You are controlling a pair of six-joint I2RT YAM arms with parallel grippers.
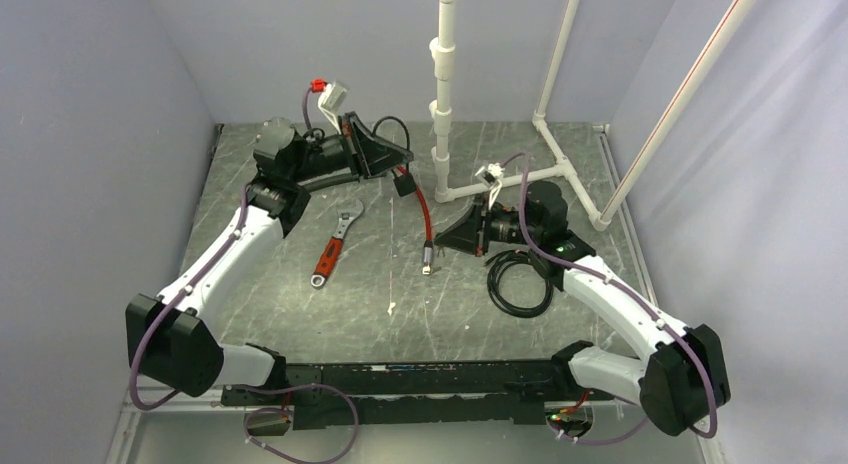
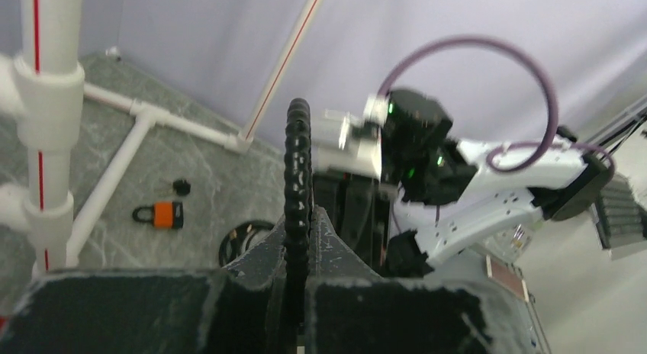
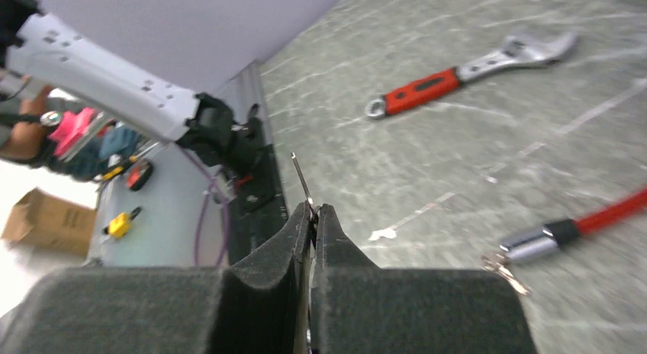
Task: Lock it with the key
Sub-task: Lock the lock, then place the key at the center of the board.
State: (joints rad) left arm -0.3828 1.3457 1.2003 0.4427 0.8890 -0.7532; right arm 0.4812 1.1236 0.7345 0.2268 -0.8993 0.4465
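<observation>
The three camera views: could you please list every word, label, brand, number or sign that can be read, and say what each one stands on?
No text can be read in any of the three views.
orange padlock: body too blurred to show any marking.
wrench: no print legible on its red handle or metal head.
cardboard box: too blurred and small to show any print.

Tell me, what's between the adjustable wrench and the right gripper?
The red cable lies between the adjustable wrench and the right gripper, in the top view.
</observation>
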